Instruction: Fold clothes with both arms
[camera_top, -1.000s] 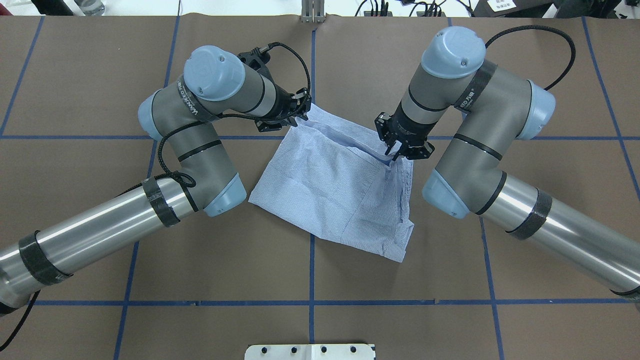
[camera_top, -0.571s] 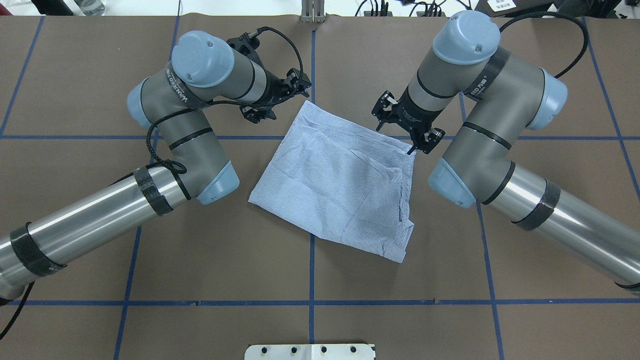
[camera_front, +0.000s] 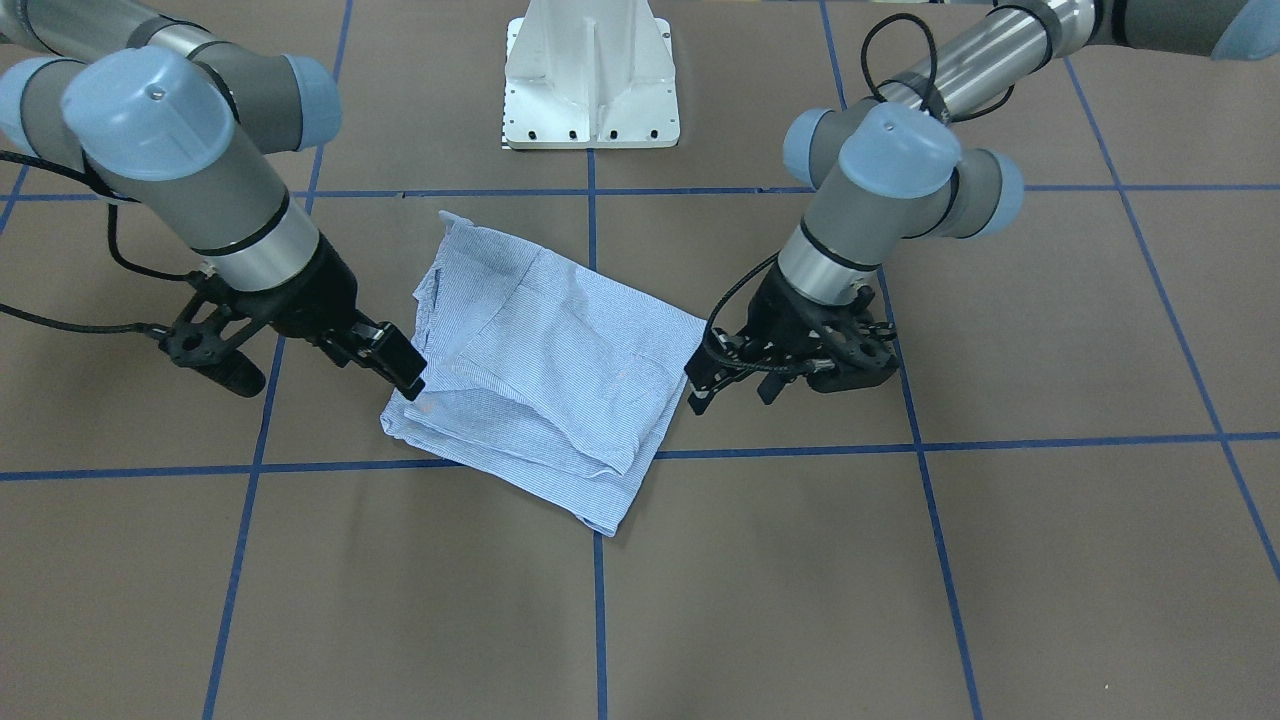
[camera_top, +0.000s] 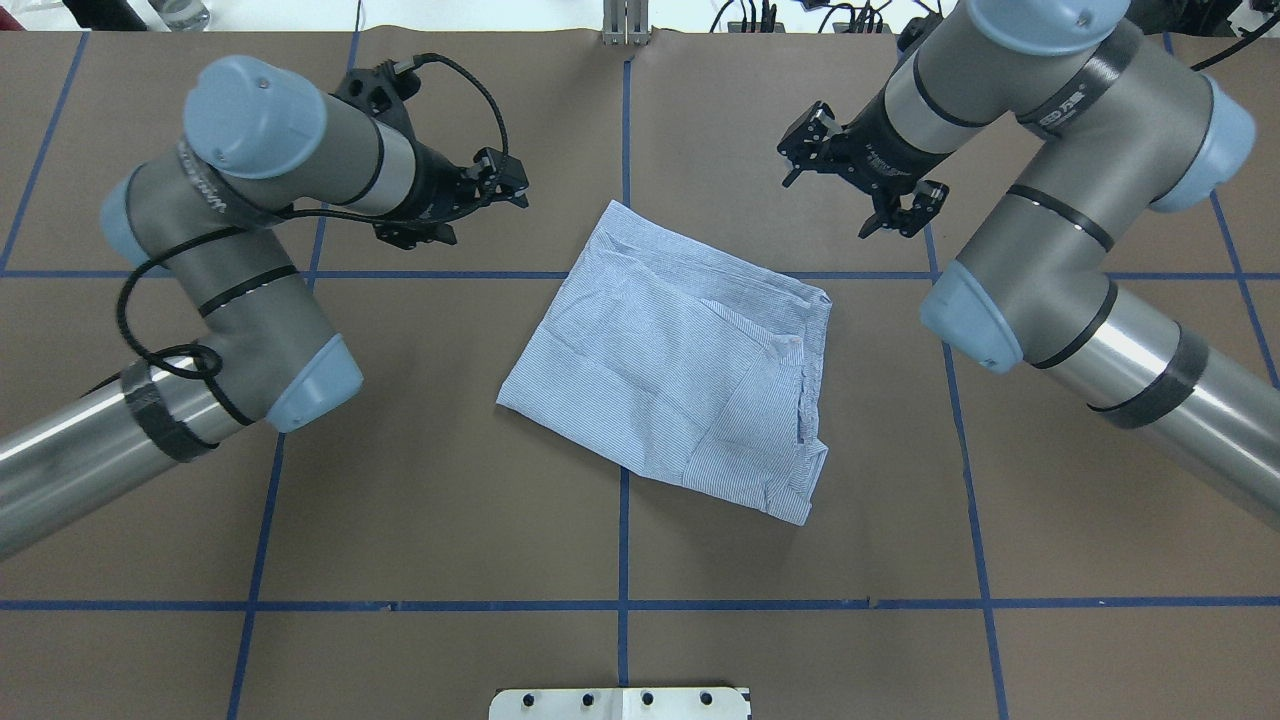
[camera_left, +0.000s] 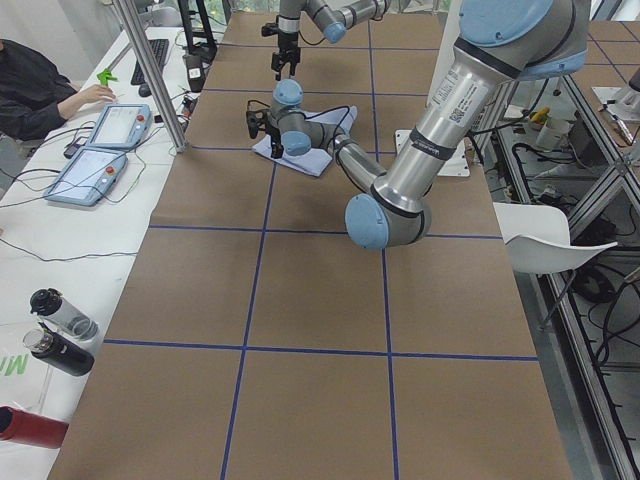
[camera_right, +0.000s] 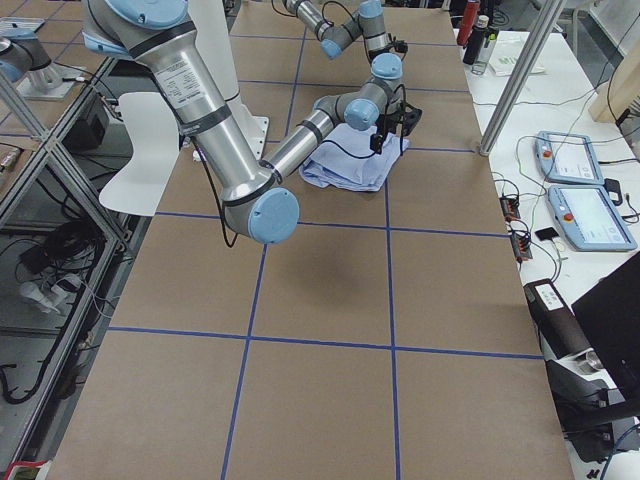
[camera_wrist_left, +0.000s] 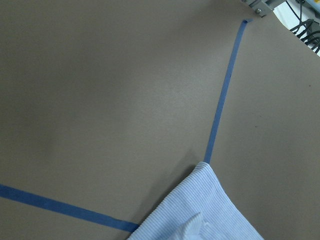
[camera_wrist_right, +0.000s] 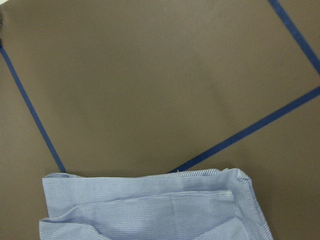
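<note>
The light blue striped shirt (camera_top: 680, 370) lies folded into a rough square at the table's middle, flat and free of both grippers. It also shows in the front-facing view (camera_front: 540, 370). My left gripper (camera_top: 487, 220) is open and empty, off the shirt's far-left corner. My right gripper (camera_top: 825, 205) is open and empty, beyond the shirt's far-right corner. The left wrist view shows one shirt corner (camera_wrist_left: 200, 210) below the camera. The right wrist view shows the folded edge (camera_wrist_right: 150, 205). No fingers show in either wrist view.
The brown table cover is marked with blue tape lines (camera_top: 622, 600). The white pedestal base (camera_front: 590, 70) stands at the robot's side of the table. Control tablets (camera_left: 100, 150), bottles (camera_left: 55, 330) and an operator's arm (camera_left: 40, 90) are on the side bench.
Both grippers let go of the shirt's far edge and opened. They moved up and outward, away from the shirt. The released edge dropped flat onto the fold.
</note>
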